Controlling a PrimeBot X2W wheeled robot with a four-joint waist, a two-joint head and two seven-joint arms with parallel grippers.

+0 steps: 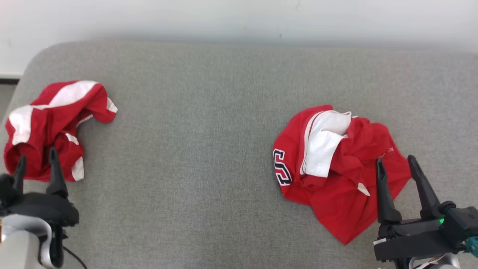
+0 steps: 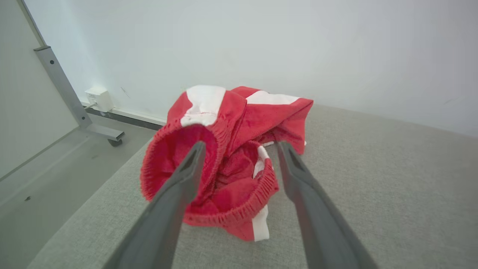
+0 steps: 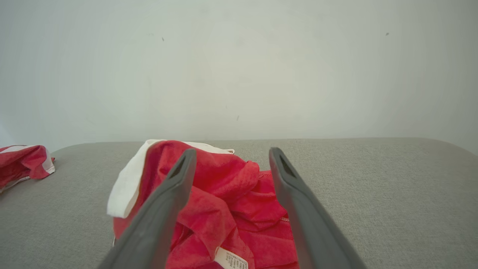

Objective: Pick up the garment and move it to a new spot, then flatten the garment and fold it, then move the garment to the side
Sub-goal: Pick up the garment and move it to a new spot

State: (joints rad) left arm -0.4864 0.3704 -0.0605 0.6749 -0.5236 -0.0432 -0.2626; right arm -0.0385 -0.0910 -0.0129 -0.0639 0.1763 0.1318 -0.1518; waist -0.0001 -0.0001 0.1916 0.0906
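Head view: we are seeing the red-and-white shorts (image 1: 48, 119) bunched at the worktop's (image 1: 194, 130) left edge, and the red jersey (image 1: 336, 164) crumpled right of its centre.
Left wrist view: we are hovering the left gripper (image 2: 241, 145) over the shorts, fingers spread wide, gripping nothing.
Right wrist view: we are hovering the right gripper (image 3: 232, 151) over the jersey, fingers wide apart, gripping nothing.
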